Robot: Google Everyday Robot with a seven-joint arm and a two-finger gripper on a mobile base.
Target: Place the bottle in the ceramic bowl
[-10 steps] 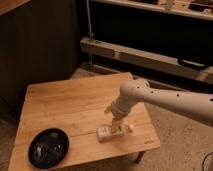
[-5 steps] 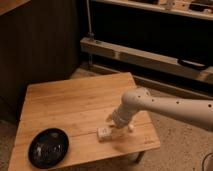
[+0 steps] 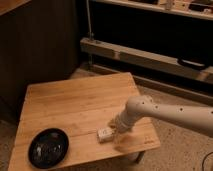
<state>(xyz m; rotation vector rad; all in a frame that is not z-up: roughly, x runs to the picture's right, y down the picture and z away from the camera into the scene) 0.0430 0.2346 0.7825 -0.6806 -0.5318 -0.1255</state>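
The small whitish-cream bottle lies on its side on the wooden table, near the front right. My gripper is down at the bottle's right end, at the tip of the white arm that reaches in from the right. The glossy black ceramic bowl sits at the table's front left corner, well apart from the bottle and with nothing visible in it.
A dark shelving unit with a metal rail stands behind the table. Speckled floor lies to the right and in front. The table's front edge runs close to the bottle and the bowl.
The arm has dropped lower and swung toward the table's front right. The bottle has stayed lying in about the same place on the table.
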